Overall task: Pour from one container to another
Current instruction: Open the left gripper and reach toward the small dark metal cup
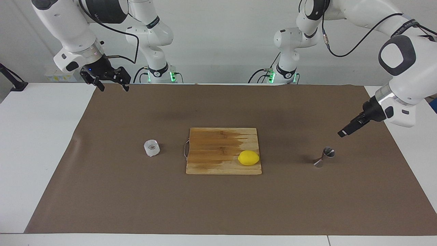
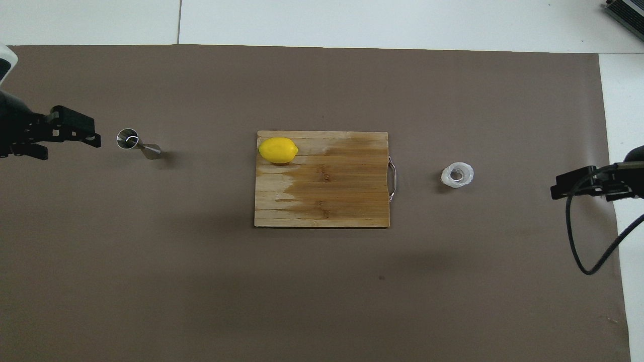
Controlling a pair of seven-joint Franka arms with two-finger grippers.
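The clear glass tumbler (image 1: 152,147) (image 2: 457,175) stands on the brown mat toward the right arm's end. Toward the left arm's end stands the steel hourglass jigger (image 1: 324,157) (image 2: 137,143), upright. My left gripper (image 1: 342,133) (image 2: 90,133) hangs high over the mat just beside the jigger, on the left arm's side of it. It points nearly straight down, open and empty. My right gripper (image 1: 113,87) (image 2: 556,188) waits high over the mat's edge at its own end, open with nothing in it.
A wooden cutting board (image 1: 218,150) (image 2: 342,191) with a metal handle lies at the mat's middle, between the tumbler and the jigger. A yellow lemon (image 1: 248,158) (image 2: 277,150) rests on its corner nearest the jigger. A black cable (image 2: 578,241) loops under the right wrist.
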